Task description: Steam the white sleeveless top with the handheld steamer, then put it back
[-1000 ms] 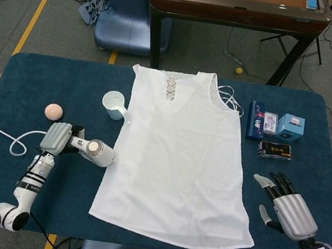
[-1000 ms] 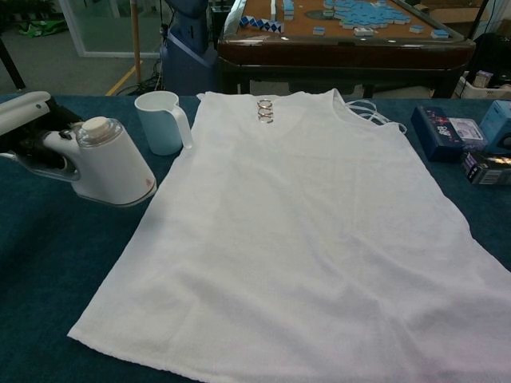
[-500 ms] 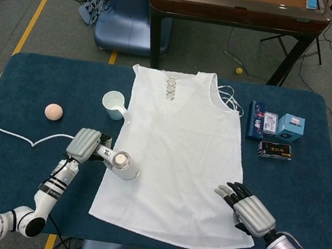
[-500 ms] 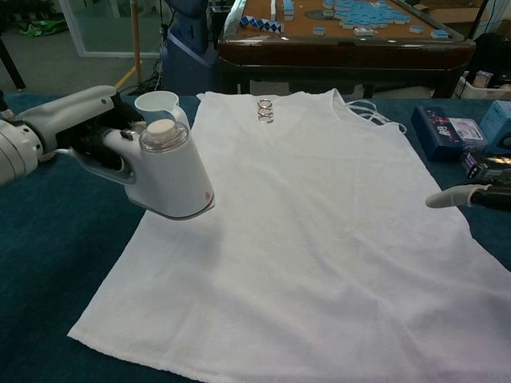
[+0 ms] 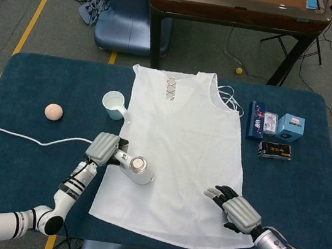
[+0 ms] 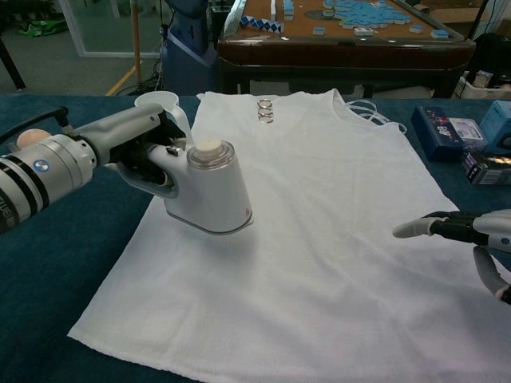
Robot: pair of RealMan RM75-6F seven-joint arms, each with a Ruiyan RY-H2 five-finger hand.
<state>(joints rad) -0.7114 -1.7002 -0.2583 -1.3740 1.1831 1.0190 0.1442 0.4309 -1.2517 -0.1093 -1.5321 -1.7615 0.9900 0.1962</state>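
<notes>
The white sleeveless top [image 5: 178,151] [image 6: 319,215] lies flat on the blue table, neckline at the far side. My left hand [image 5: 102,148] [image 6: 132,140] grips the handle of the white handheld steamer [image 5: 137,169] [image 6: 209,191], whose head hangs over the top's lower left part. Its white cord [image 5: 28,138] trails off to the left. My right hand [image 5: 234,210] [image 6: 459,231] hovers over the top's lower right edge, fingers spread and holding nothing.
A white measuring cup [image 5: 115,105] [image 6: 160,102] stands beside the top's left shoulder. A peach ball [image 5: 53,112] lies at the far left. Small boxes [image 5: 274,132] [image 6: 459,136] sit at the right. A brown table [image 5: 238,4] stands beyond.
My left hand has carried the steamer rightward from the bare table onto the top's left part. My right hand has moved leftward in over the top's right hem.
</notes>
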